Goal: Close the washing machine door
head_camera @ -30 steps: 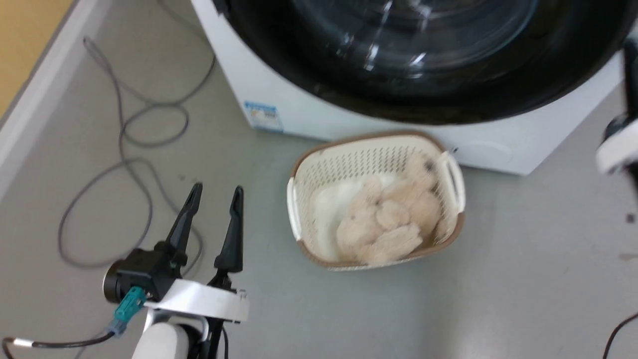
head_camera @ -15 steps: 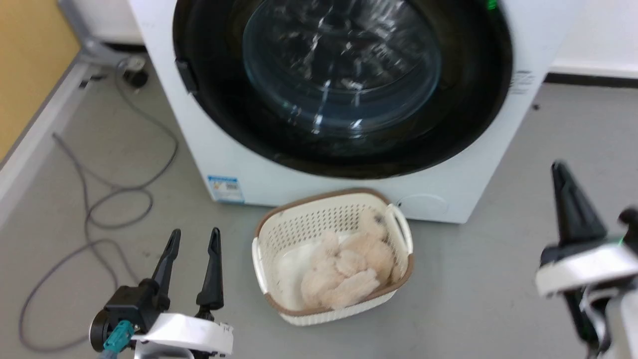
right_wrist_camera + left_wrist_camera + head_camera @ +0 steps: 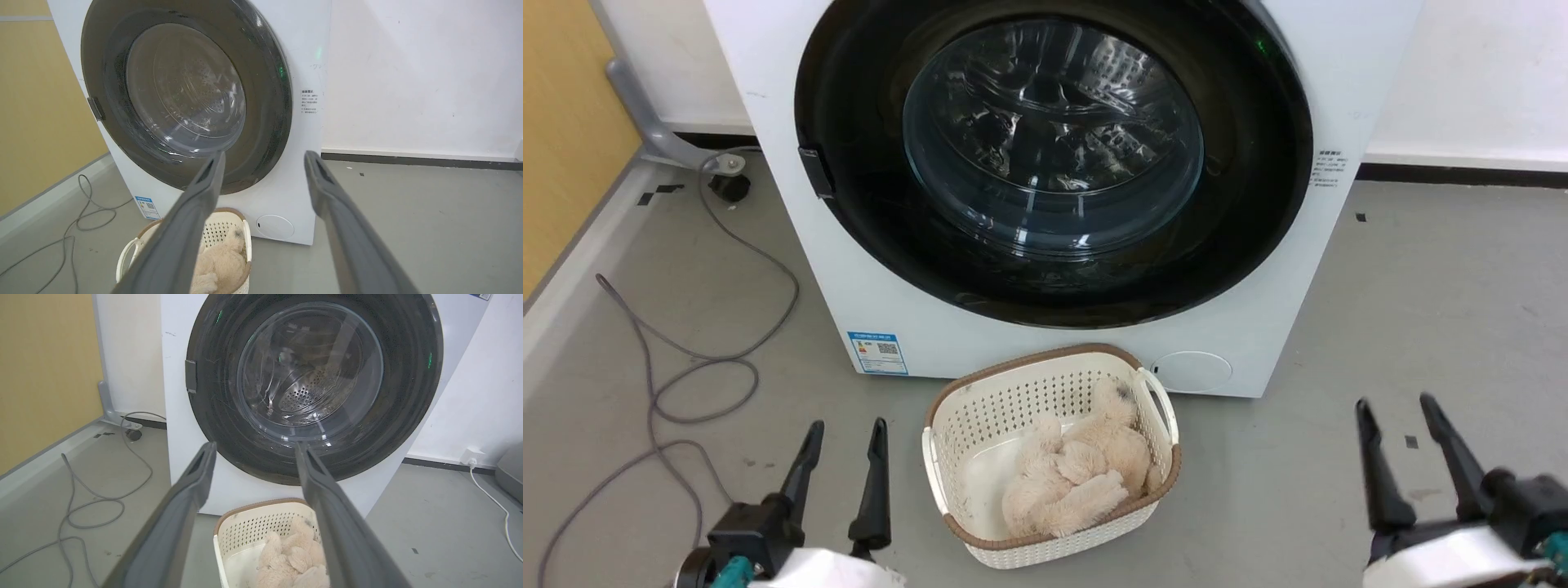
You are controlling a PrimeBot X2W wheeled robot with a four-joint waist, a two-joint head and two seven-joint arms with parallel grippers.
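The washing machine door lies flat against the front of the washing machine, its black rim flush all round, so the closing looks done (whether the latch has caught, I cannot tell). Both grippers hover above the floor, well apart from the door. The left gripper is beside the laundry basket and the right gripper is further off, each with fingers spread and holding nothing. At most a firm push remains.
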